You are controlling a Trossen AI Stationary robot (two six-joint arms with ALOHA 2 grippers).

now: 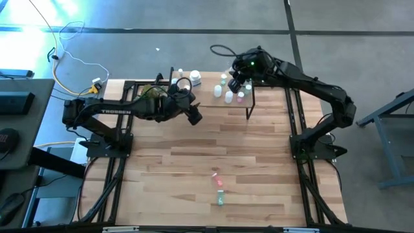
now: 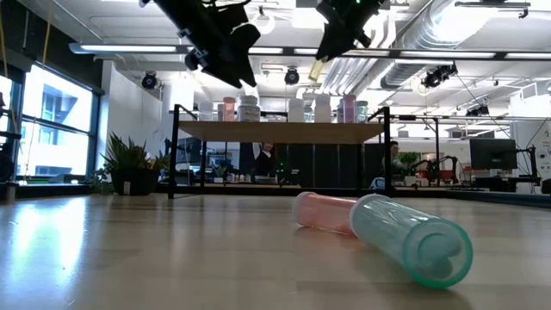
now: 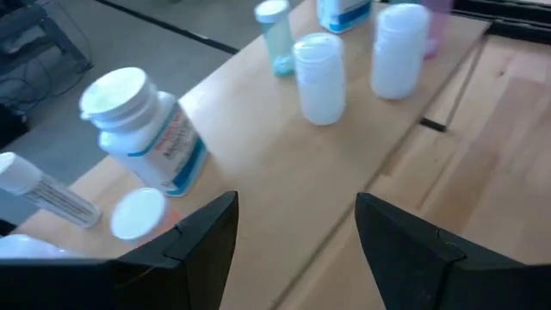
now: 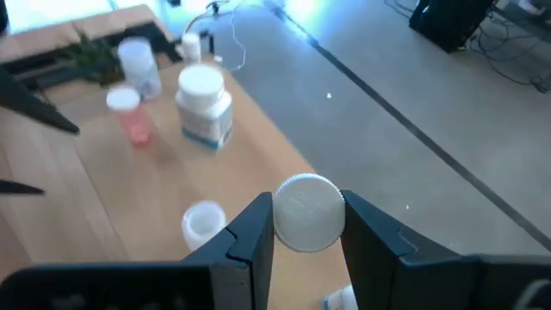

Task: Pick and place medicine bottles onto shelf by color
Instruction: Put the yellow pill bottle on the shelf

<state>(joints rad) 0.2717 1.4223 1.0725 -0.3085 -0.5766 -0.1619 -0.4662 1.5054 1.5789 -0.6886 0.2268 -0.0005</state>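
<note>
Nearest to the front edge of my light-wood slatted table, two small plastic tubes lie on their sides, touching: one green transparent bottle and one pink transparent bottle just behind it. Around them the boards are wide and free for moving.

Farther back stands the low light-wood shelf on thin black legs, near the far edge of the table. In the low view I count about seven bottles standing in a row on it, white ones, pink ones and a wider white jar; the exact number I cannot tell.

My left hand hangs over the left part of the shelf, fingers spread and holding nothing. My right hand is above the right part, clamped on one small white-capped bottle.
</note>
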